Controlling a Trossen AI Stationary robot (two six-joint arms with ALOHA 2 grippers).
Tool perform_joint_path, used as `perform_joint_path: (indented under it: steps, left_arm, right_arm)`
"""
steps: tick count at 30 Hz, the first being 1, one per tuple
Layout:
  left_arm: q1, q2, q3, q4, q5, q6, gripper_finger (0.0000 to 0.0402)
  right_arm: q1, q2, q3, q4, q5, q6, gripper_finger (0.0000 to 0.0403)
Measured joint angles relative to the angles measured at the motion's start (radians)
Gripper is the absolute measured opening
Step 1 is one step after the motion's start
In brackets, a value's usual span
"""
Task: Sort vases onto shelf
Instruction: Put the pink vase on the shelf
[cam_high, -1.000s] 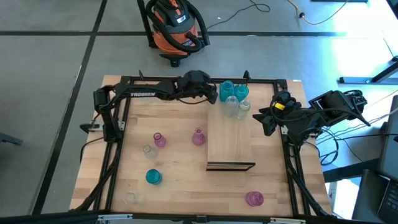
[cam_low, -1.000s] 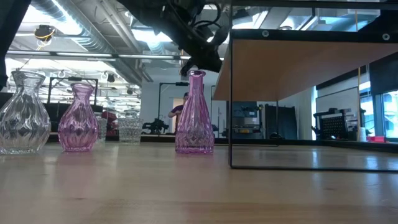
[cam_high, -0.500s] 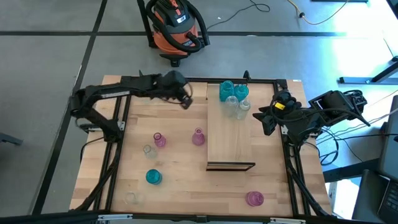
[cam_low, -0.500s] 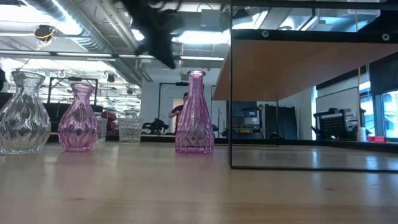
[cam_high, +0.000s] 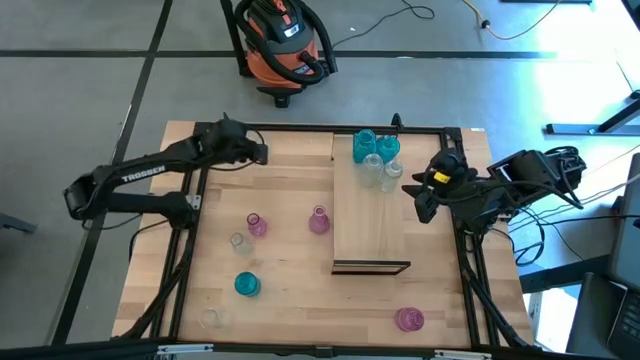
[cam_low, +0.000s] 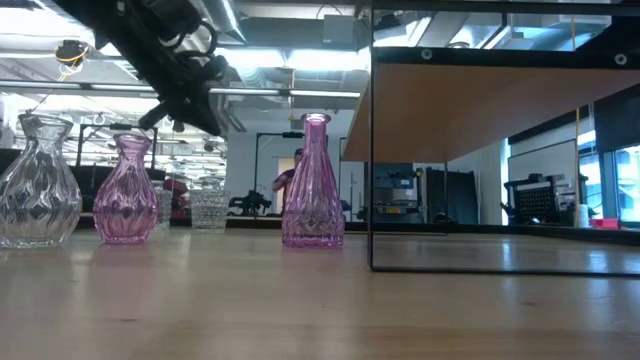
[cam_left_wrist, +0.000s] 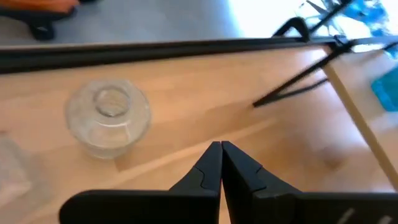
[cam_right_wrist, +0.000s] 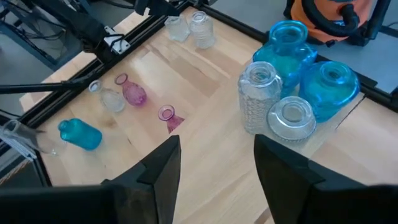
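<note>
Over far-left corner, left end effector (cam_high: 262, 154) closed; right end effector (cam_right_wrist: 214, 163) apparently empty.

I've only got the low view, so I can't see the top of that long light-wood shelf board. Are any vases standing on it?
Observer: Yes. Two teal-blue glass vases and two clear glass vases cluster at the far end of the long light-wood shelf.
Operator: Is the left pincer carrying anything?
Observer: No. The left pincer is shut and empty, above the far left part of the wooden table.
Operator: And the right one?
Observer: The right pincer is open and empty, off the shelf's right edge, near those vases.
</note>
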Motion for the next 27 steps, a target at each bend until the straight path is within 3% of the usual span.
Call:
perform_joint_path:
  steps: [4, 13, 19, 24, 27]
  left_arm:
    - [0.066, 0.023, 0.001, 0.034, 0.051, 0.054, 0.0044]
    - [0.225, 0.087, 0.02, -0.032, 0.133, 0.078, 0.0188]
    - [0.211, 0.098, 0.021, -0.084, 0.386, 0.136, 0.0202]
    - [0.13, 0.037, 0.021, -0.244, 0.711, 0.06, 0.0202]
    - [0.018, -0.024, 0.027, -0.376, 0.767, 0.006, 0.0199]
  right_arm:
    - [-0.025, -0.001, 0.0, 0.001, -0.001, 0.012, 0.0184]
    - [-0.087, 0.004, 0.0, 0.062, -0.023, 0.077, 0.0184]
    - [-0.085, 0.005, 0.0, 0.079, -0.009, 0.083, 0.0184]
    - [-0.085, 0.005, 0.0, 0.091, -0.009, 0.085, 0.0184]
    - [-0.085, 0.005, 0.0, 0.089, -0.009, 0.079, 0.0184]
